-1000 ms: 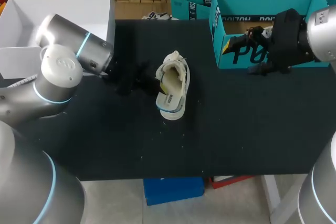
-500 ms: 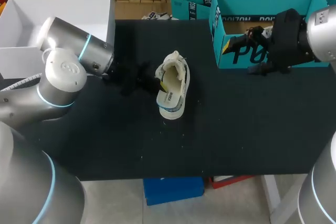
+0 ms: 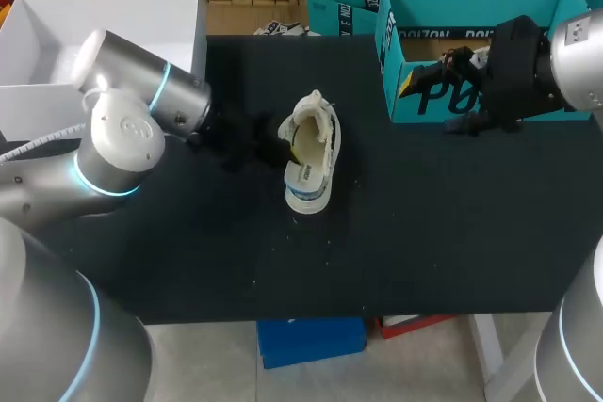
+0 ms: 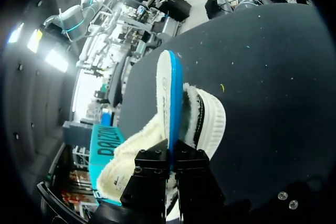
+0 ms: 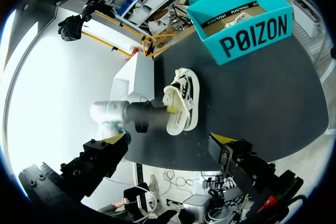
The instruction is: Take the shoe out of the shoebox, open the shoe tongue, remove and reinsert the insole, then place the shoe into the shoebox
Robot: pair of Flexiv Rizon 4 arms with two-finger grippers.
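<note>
The shoe (image 3: 311,152) lies near the middle of the black table (image 3: 424,233). Its insole (image 4: 169,98) sticks partly out of the fleecy opening, pinched between the fingers of the left gripper (image 4: 172,163), which comes in from the shoe's 9 o'clock. The teal shoebox (image 3: 424,101) sits at the shoe's 2 o'clock. The right gripper (image 5: 170,139) hangs by the shoebox's front wall, fingers spread wide.
</note>
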